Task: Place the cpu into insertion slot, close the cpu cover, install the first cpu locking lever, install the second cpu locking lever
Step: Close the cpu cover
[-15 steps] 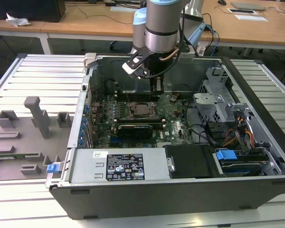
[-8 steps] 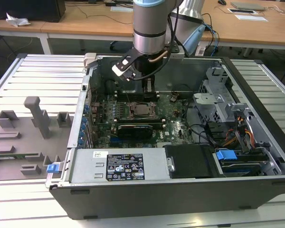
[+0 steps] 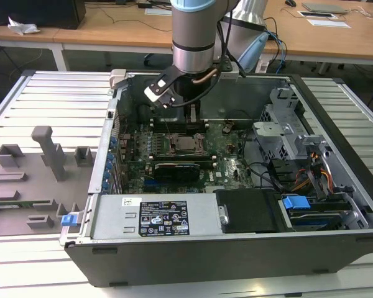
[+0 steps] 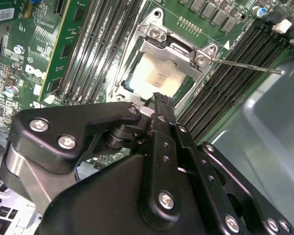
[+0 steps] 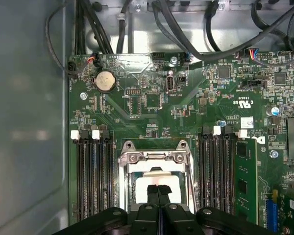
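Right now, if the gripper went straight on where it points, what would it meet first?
Probably the pale top of the cpu, seated in the insertion slot directly under the shut gripper; the remaining gap is unclear.

The cpu (image 4: 154,78) has a pale, matt metal top, framed by the cpu cover (image 4: 182,49) of bare shiny steel. The motherboard (image 5: 137,103) is smooth green board (solder points glinting). The claw (image 5: 159,190) looks matt black, with shiny screw heads. The counter (image 3: 50,99) is ribbed, dull-grey metal.
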Action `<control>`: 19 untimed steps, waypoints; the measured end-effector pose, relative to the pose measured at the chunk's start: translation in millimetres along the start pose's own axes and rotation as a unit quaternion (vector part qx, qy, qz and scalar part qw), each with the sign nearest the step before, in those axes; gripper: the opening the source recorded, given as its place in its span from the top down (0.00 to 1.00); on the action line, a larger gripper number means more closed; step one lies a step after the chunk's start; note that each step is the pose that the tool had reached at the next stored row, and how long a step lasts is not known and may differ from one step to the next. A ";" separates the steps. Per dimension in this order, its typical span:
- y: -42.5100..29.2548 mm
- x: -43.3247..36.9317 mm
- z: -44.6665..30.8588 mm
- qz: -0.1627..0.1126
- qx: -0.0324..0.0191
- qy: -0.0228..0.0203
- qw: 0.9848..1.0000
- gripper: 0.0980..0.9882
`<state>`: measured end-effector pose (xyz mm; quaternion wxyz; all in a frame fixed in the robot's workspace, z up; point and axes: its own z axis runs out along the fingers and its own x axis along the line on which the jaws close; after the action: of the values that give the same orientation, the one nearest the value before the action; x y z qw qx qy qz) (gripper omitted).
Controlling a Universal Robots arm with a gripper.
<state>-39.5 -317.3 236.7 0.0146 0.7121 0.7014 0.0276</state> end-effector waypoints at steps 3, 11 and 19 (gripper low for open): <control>0.0 0.0 0.1 -0.044 0.001 0.002 0.999 0.99; 0.0 0.0 0.4 -0.140 0.003 0.006 0.990 0.99; 0.0 0.0 0.5 -0.258 0.005 0.012 0.966 0.99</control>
<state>-39.5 -317.4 236.2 0.0092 0.5067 0.8616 0.0282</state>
